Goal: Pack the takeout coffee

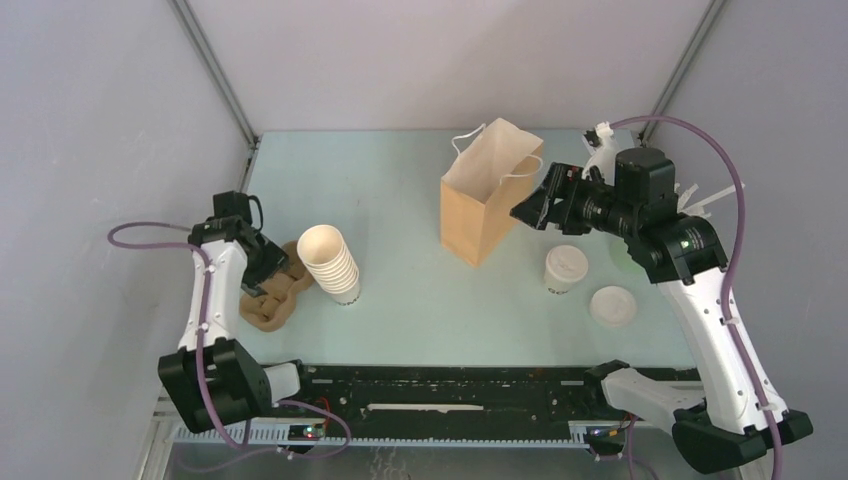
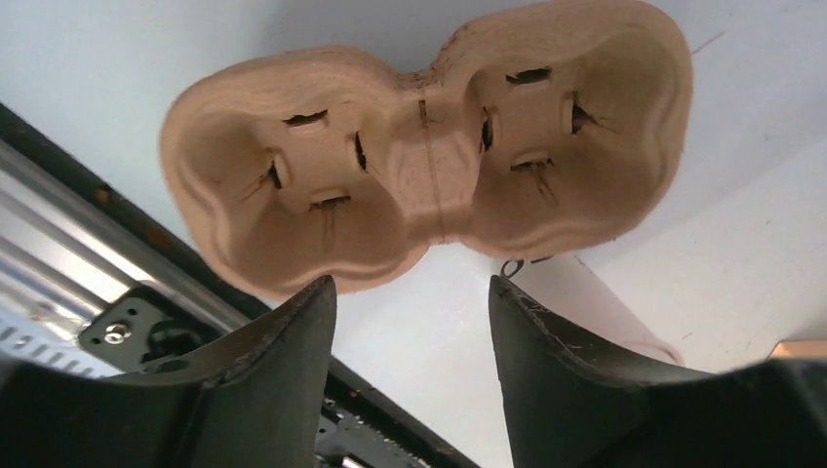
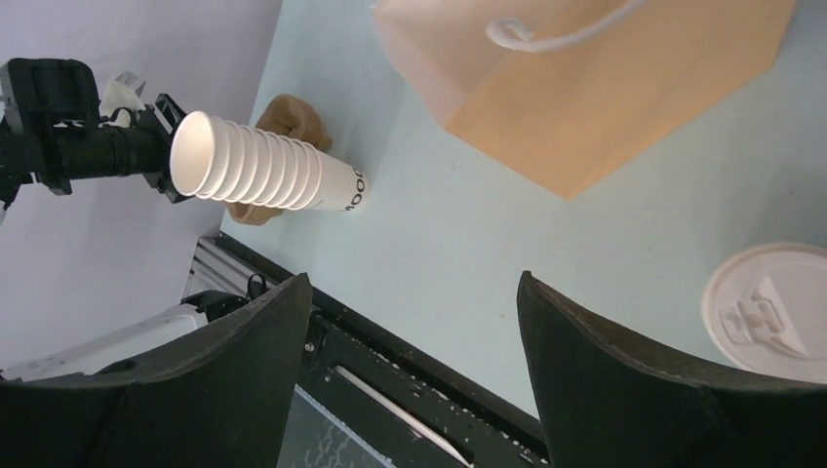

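table (image 1: 400, 170): pale blue-green top, matte | walls (image 1: 450, 50): plain grey-white panels at left, back and right | posts (image 1: 214, 70): two, aluminium, rising from the back corners | rail (image 1: 450, 385): black, along near edge | light: even; shadows soft

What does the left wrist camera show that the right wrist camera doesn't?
Only left wrist: a close look into the cup carrier and its two empty wells, with the left gripper open near its rim. Only right wrist: more than a corner of the paper bag, the lidded takeout coffee at the frame's edge beside the open right gripper, and the full stack of cups. Both: the light table and the carrier, though in the right wrist view it is only a brown sliver behind the stack.
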Controlling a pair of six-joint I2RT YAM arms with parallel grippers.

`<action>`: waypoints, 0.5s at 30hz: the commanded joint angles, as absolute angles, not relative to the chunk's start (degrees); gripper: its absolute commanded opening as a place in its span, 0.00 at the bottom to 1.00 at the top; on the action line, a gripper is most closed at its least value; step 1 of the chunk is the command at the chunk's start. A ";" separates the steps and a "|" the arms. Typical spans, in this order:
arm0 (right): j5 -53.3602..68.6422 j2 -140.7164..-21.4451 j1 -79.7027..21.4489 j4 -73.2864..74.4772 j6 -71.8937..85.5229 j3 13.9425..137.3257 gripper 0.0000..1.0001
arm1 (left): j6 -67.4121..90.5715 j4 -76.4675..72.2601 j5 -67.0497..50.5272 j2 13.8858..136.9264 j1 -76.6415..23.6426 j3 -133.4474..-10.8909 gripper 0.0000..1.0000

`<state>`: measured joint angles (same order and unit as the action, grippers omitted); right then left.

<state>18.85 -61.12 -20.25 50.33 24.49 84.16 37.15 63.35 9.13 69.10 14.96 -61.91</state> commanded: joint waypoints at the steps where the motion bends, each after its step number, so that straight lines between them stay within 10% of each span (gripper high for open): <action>1: 21.55 -57.42 -17.50 47.94 23.91 82.37 0.86 | 42.55 54.67 4.80 71.59 16.96 -57.35 0.63; 15: 21.24 -54.65 -15.30 49.37 23.88 80.51 0.86 | 41.81 48.97 2.38 77.13 19.99 -55.53 0.57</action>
<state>20.14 -54.74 -15.70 50.35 24.38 81.01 41.63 51.57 3.40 75.53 19.44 -55.33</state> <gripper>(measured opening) 0.858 0.598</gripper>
